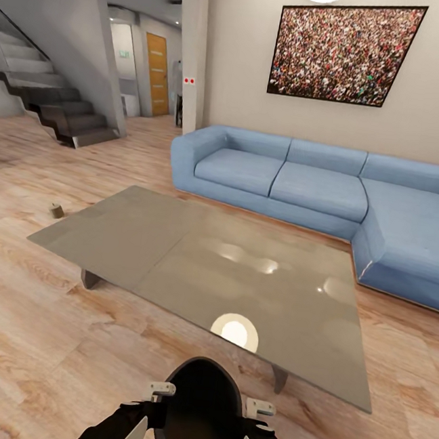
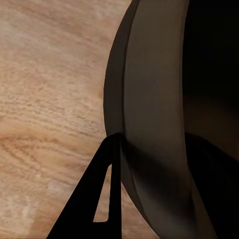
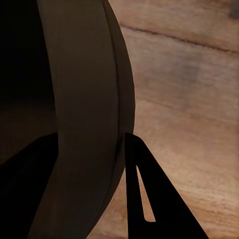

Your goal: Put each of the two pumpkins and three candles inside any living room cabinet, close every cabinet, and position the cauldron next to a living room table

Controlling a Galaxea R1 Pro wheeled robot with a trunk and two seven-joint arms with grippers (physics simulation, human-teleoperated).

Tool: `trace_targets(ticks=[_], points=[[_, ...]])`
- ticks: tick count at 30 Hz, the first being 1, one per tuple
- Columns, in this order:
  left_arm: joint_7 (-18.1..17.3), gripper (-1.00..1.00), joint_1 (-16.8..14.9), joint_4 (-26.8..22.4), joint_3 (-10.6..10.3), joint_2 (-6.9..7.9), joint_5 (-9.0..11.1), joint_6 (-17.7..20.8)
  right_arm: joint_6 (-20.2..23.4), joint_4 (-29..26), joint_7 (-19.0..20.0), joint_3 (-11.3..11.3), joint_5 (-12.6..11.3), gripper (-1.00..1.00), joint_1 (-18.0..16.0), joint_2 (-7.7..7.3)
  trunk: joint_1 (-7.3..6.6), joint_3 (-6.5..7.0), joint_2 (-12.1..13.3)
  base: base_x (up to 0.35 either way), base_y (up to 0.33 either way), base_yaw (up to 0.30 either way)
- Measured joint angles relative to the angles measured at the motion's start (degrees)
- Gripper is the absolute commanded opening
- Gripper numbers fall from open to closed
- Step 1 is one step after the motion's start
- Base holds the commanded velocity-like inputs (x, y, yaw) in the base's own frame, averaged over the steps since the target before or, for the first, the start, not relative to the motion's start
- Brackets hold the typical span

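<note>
black cauldron (image 1: 199, 411) at 6 o'clock just short of the table (image 1: 174, 255), left gripper (image 1: 145, 412) and right gripper (image 1: 250, 427) each pinching its rim wall, looks rigid, heavy, smooth-sided, so two-sided rim hold suits.

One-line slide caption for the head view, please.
Both end effectors carry the black cauldron above wood floor, facing the glass coffee table.

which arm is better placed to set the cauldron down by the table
Neither alone: the left gripper and right gripper each clamp opposite sides of the cauldron's rim, so both should probably lower it together beside the table.
</note>
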Motion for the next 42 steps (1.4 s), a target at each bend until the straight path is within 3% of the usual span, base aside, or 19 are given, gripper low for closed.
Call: trace_targets(ticks=[22,35,42], points=[[0.0,-1.0,0.0,0.0,0.0,0.01,0.1,0.0,0.1,-0.1,0.0,0.1,0.0,-1.0,0.0,0.0,4.83,-3.95,-8.8,0.0,0.0,0.0],[0.0,-1.0,0.0,0.0,-0.1,0.04,0.2,0.0,0.0,-0.1,0.0,0.1,-0.1,-1.0,0.0,0.01,4.84,-3.95,-8.8,0.0,0.0,-0.005],[0.0,-1.0,0.0,0.0,-0.1,0.06,0.3,0.0,0.1,-0.1,0.0,0.2,-0.2,-1.0,0.0,0.0,4.84,-3.83,-8.8,0.0,0.0,-0.178]])
